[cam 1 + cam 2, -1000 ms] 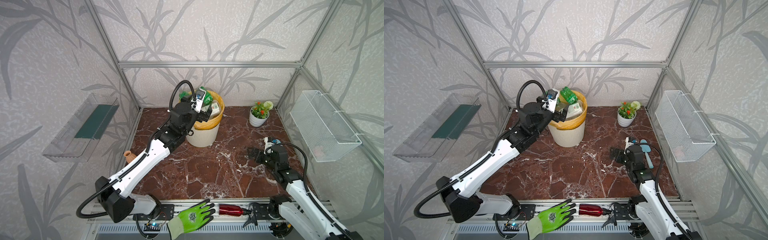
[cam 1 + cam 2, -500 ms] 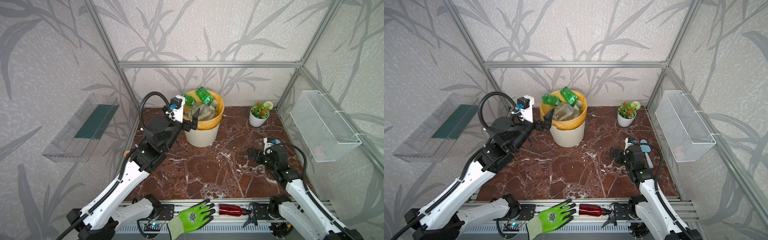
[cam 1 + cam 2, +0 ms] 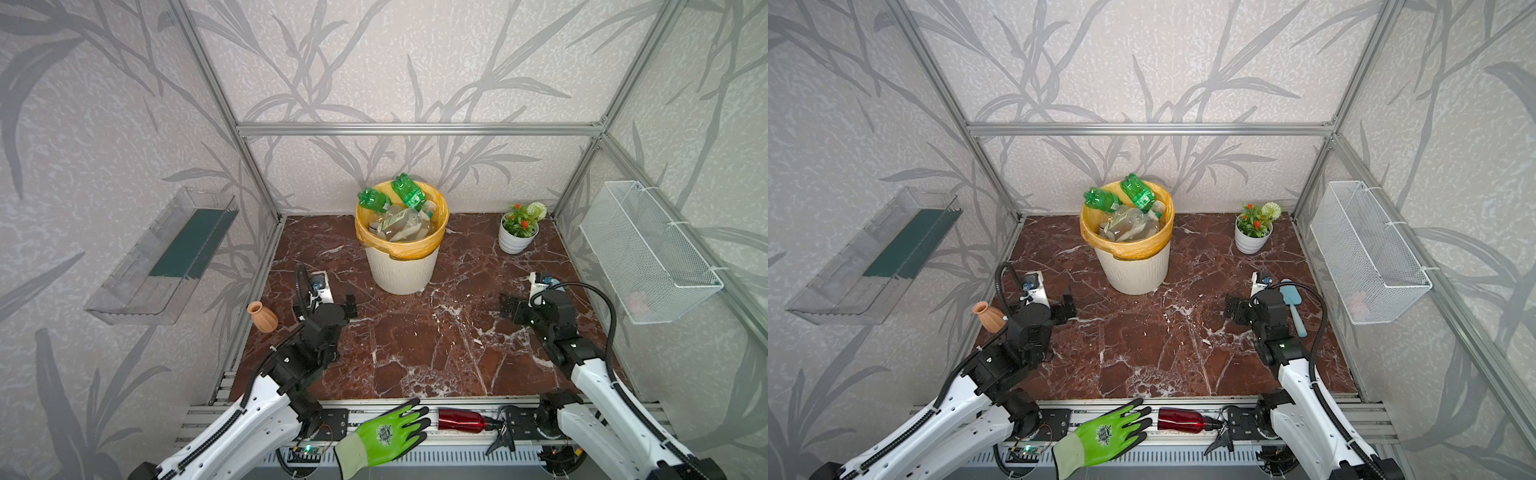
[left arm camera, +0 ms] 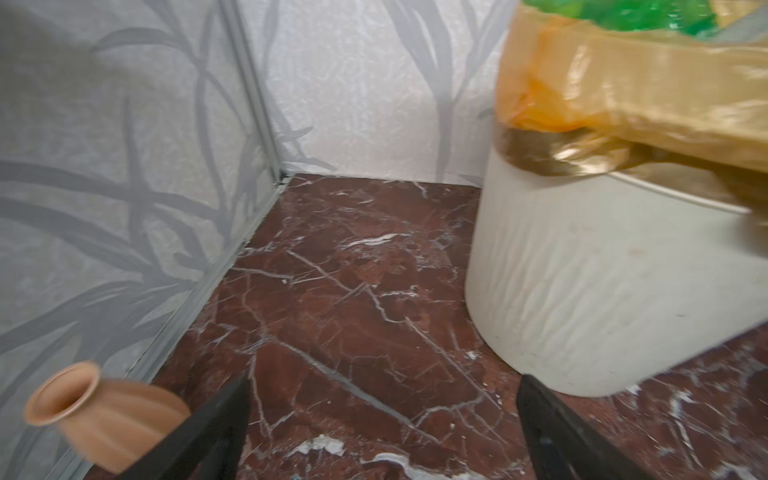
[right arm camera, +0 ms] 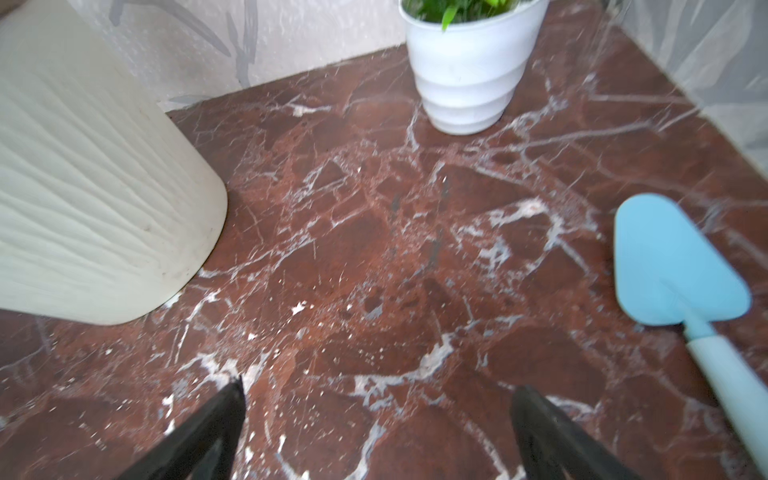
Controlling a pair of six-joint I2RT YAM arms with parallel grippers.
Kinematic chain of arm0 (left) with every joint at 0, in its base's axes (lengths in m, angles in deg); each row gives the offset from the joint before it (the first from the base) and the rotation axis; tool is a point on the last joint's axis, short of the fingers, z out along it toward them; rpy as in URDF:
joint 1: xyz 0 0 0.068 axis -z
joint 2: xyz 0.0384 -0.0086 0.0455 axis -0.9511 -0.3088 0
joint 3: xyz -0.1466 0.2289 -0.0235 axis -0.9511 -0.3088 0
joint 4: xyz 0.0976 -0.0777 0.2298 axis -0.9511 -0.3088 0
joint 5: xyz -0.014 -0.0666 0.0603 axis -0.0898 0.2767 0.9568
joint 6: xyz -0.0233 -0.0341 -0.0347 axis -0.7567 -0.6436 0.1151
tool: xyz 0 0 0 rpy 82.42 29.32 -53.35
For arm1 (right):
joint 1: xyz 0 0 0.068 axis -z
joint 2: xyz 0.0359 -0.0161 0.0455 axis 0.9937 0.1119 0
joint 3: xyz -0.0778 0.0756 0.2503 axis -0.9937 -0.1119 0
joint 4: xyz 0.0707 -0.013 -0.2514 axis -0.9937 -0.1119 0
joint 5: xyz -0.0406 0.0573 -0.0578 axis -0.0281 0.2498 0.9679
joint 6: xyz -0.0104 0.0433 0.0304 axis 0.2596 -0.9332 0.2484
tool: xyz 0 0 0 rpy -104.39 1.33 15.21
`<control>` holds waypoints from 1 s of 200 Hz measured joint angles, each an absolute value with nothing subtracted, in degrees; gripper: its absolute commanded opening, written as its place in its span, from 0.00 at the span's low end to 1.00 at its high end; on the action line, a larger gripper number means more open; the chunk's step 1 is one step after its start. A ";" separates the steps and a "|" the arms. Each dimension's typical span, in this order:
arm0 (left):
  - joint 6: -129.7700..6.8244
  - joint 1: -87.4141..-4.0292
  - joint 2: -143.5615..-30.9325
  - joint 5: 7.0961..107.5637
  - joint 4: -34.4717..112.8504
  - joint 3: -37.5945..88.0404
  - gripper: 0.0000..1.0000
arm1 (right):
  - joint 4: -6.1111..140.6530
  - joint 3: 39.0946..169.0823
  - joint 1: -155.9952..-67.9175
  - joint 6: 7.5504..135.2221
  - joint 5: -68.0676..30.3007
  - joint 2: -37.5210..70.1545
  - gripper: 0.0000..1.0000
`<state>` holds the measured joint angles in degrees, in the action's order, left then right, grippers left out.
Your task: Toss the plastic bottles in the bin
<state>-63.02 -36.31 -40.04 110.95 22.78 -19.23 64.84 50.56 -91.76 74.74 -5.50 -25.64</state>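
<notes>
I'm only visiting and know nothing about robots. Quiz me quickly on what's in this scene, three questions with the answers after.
1. True or false: the left gripper is clamped on a bottle.
2. How many green bottles poke out of the top of the bin?
3. The red metal bottle lies: A) inside the bin. B) on the front rail, beside the green glove. C) between the left gripper's jaws.

Key
1. False: its jaws stand wide apart with nothing between them.
2. Two.
3. B.
</notes>
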 measured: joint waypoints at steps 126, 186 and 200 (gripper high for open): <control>-59.57 -61.86 -50.69 106.86 46.06 -31.88 0.99 | 118.12 37.56 -91.76 93.66 2.52 3.23 0.99; -58.36 -70.25 -65.86 95.43 57.51 -29.96 0.99 | 126.25 43.83 -91.69 94.12 -1.89 15.45 0.99; -57.97 -70.80 -69.27 93.86 58.80 -27.82 0.99 | 128.00 43.87 -91.69 93.95 -1.89 19.32 0.99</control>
